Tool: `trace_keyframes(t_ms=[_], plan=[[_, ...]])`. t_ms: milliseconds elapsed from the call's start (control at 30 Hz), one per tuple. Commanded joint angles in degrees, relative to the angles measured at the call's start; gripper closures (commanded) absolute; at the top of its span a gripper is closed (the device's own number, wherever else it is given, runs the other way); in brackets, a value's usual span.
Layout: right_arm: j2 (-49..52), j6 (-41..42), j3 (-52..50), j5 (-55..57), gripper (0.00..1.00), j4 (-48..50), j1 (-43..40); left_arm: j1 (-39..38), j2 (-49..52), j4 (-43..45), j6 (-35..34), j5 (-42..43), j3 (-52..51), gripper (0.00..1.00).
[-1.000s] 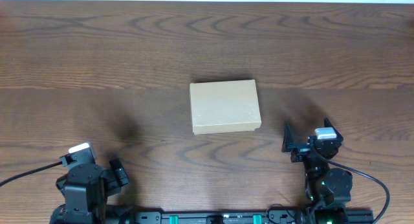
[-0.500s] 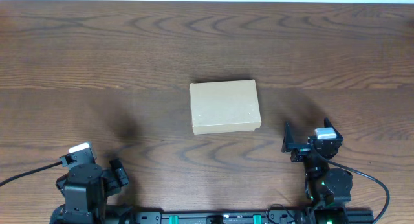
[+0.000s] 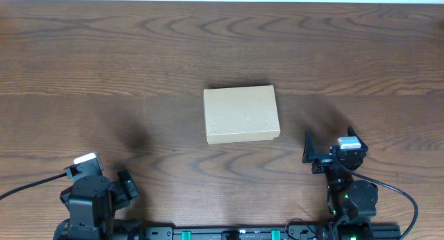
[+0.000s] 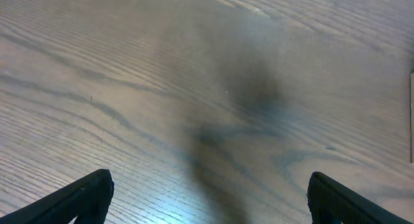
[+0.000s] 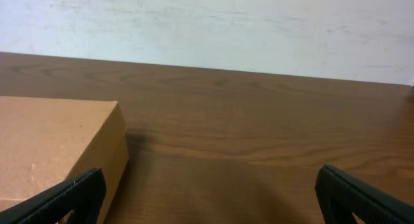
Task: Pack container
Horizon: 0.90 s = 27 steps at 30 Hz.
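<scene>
The container (image 3: 241,114) is a tan cardboard box lying shut in the middle of the wooden table (image 3: 104,60). My left gripper (image 3: 111,183) rests near the front left edge, well away from the box, and is open. In the left wrist view its gripper (image 4: 210,198) spans bare wood, and only a sliver of the container (image 4: 412,114) shows at the right edge. My right gripper (image 3: 329,139) sits open to the front right of the box. The right wrist view has the container (image 5: 58,143) by the left fingertip, with nothing between the fingers of the gripper (image 5: 210,195).
A pale wall (image 5: 207,23) rises behind the table's far edge. The arm bases and a black cable (image 3: 28,188) lie along the front edge.
</scene>
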Motion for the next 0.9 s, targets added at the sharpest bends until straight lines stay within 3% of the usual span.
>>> trace_keyframes(t_ms=[0,133,233,367,467,667,867], plan=[[-0.48,0.39,-0.17,0.59,0.01,-0.22,0.48,-0.22,-0.17,4.66,0.13,-1.01,-0.92,0.05],[-0.48,0.39,-0.17,0.59,0.01,-0.22,0.48,0.33,-0.33,22.32,6.05,-1.03,-6.86,0.05],[-0.48,0.39,-0.17,0.59,0.01,-0.22,0.48,0.52,-2.32,40.26,11.17,-1.03,-15.04,0.05],[-0.48,0.39,-0.17,0.57,0.01,-0.22,0.48,0.57,-7.74,55.04,16.33,-1.03,-23.45,0.05],[-0.48,0.39,-0.17,0.59,0.01,-0.22,0.48,1.07,-12.22,59.34,18.51,-1.03,-27.32,0.05],[-0.48,0.39,-0.17,0.59,0.01,-0.22,0.48,3.67,-17.92,59.95,23.30,2.08,-30.99,0.05],[-0.48,0.39,-0.17,0.57,0.01,-0.22,0.48,4.37,-18.23,62.31,26.84,6.62,-33.75,0.05]])
